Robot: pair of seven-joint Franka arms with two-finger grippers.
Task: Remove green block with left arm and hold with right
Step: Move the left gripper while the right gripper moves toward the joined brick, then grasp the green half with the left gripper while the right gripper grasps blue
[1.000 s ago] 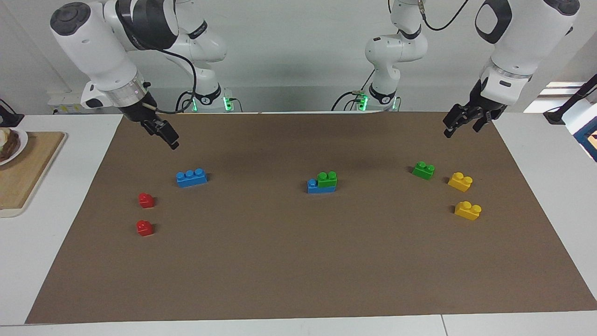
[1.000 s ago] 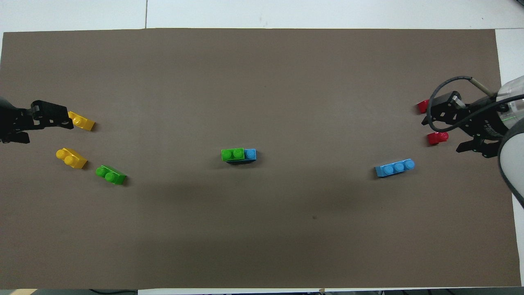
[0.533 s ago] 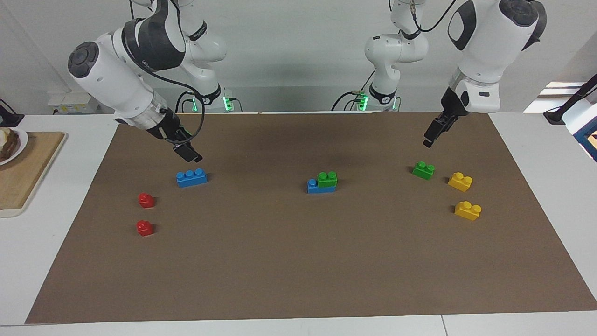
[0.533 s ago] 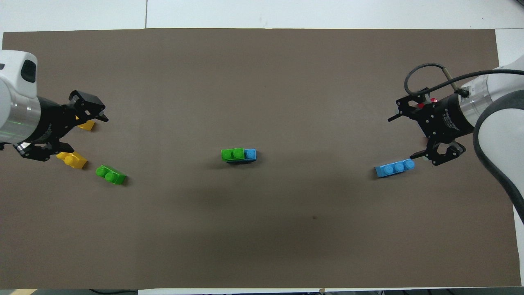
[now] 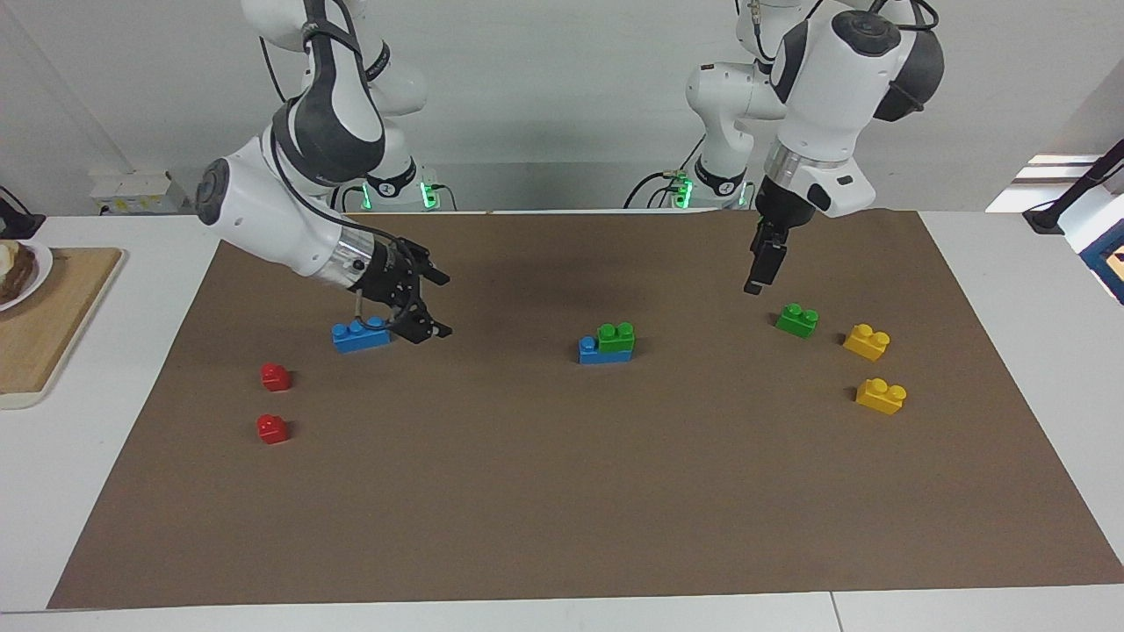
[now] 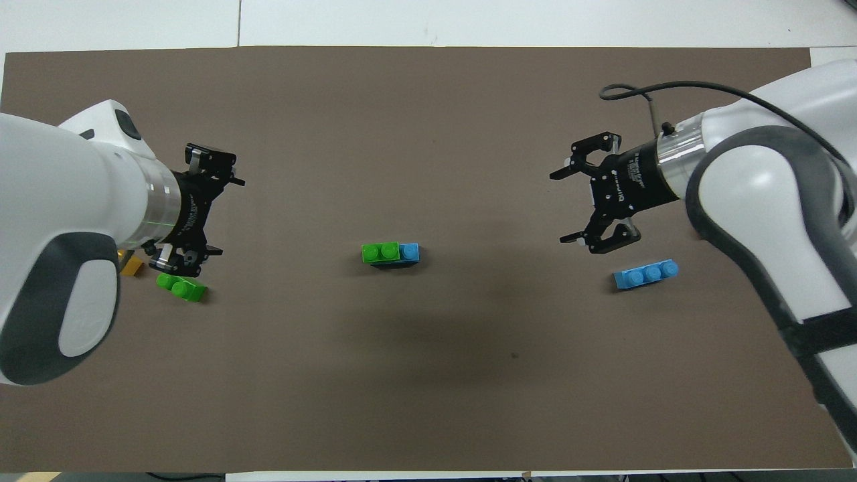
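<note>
A green block point(image 5: 616, 336) point(image 6: 380, 252) sits pressed onto one end of a blue brick point(image 5: 597, 353) point(image 6: 410, 252) in the middle of the brown mat point(image 5: 562, 500). A second, loose green block point(image 5: 796, 319) point(image 6: 181, 287) lies toward the left arm's end. My left gripper point(image 5: 756, 274) point(image 6: 225, 215) hangs open over the mat beside that loose block, holding nothing. My right gripper point(image 5: 443, 305) point(image 6: 561, 207) is open and empty, high over the mat between the stacked pair and a lone blue three-stud brick point(image 5: 361, 334) point(image 6: 646, 275).
Two yellow bricks point(image 5: 866, 341) point(image 5: 881, 395) lie at the left arm's end, mostly hidden under that arm in the overhead view. Two red bricks point(image 5: 275, 377) point(image 5: 271, 429) lie at the right arm's end. A wooden board point(image 5: 53, 325) sits off the mat.
Both arms have swung in from the mat's ends toward the middle. The right gripper has dropped lower and passed the lone blue brick. No brick has moved.
</note>
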